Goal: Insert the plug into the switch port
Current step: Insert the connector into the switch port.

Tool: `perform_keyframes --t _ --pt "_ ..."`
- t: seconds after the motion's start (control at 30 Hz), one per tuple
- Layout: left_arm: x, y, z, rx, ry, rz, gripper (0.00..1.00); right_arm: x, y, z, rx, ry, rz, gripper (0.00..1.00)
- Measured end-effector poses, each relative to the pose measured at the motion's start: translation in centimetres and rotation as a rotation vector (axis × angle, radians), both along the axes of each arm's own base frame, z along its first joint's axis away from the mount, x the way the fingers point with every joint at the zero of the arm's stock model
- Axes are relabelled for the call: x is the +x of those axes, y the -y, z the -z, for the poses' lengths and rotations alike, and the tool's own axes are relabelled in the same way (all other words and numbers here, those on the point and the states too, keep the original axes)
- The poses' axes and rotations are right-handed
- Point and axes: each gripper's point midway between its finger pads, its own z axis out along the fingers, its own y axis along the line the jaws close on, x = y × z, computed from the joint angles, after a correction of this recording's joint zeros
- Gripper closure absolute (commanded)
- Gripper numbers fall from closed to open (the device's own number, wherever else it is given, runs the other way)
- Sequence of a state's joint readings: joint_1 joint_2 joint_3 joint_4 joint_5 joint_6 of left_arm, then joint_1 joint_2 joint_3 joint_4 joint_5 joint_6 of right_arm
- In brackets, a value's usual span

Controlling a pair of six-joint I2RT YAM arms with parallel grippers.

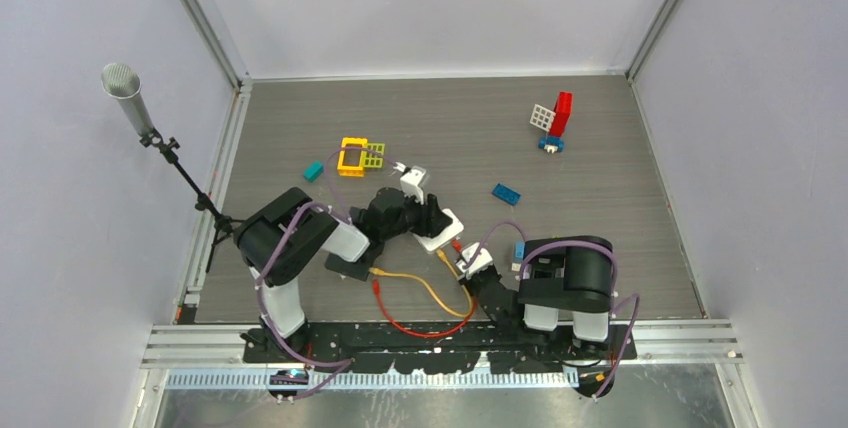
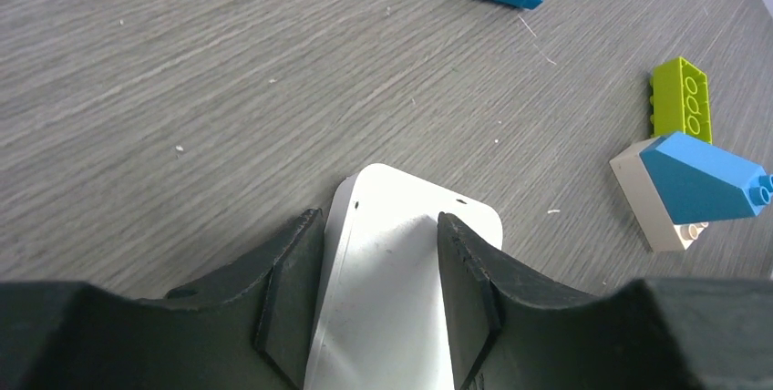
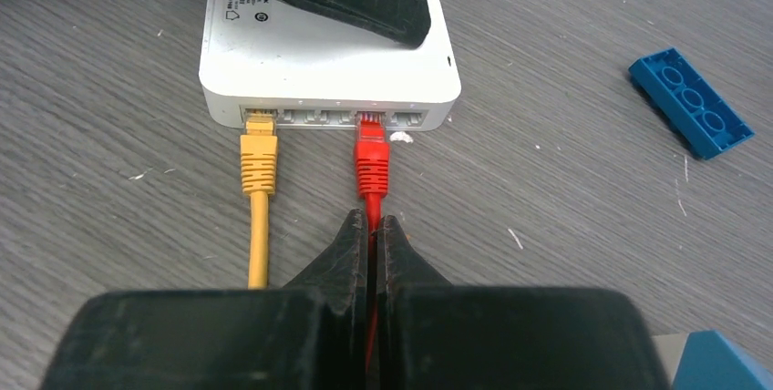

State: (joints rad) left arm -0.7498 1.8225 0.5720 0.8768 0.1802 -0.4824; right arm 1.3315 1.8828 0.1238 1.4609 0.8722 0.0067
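- Switch (image 3: 328, 53): a white box lying flat on the worktop (image 3: 565, 226), with its row of ports facing the right arm.
- Yellow plug (image 3: 259, 158): in the port at the left end of the row as the right wrist view shows it. Its cable trails toward the camera and is not being handled.
- Red plug (image 3: 372, 158): this is the task's piece. It lies in line with the fourth port from that same end, with its nose in the mouth of the port. The views do not show whether it is fully home.
- Right pincer (image 3: 372, 219): clenched on the red cable (image 1: 420, 331) just behind the plug's boot. The grip is low and straight behind the plug, probably so that a push runs along the port's axis and does not bend the plug sideways.
- Left pincer (image 2: 378, 219): fingers spread partway and closed on the sides of the switch, with the white lid showing between them. The switch seems pinched. It looks like a steadying grip, placed so the light box cannot slide back when the plug is pushed in.
- Blue brick (image 3: 690, 101): on the worktop to the right of the switch, well apart from the cables and not involved.
- Judgement: this is the insertion step, close to its end. What remains is a short, straight push until the plug seats. The risk is that the soft cable buckles between the pincer and the plug.
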Motion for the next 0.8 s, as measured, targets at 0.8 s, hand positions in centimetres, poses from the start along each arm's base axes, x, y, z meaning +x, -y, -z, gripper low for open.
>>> perform_keyframes --t 0.8 --pt "-0.1 2.7 -0.3 0.051 0.055 0.157 0.55 0.0 1.1 0.0 0.022 -0.024 -0.013 1.0"
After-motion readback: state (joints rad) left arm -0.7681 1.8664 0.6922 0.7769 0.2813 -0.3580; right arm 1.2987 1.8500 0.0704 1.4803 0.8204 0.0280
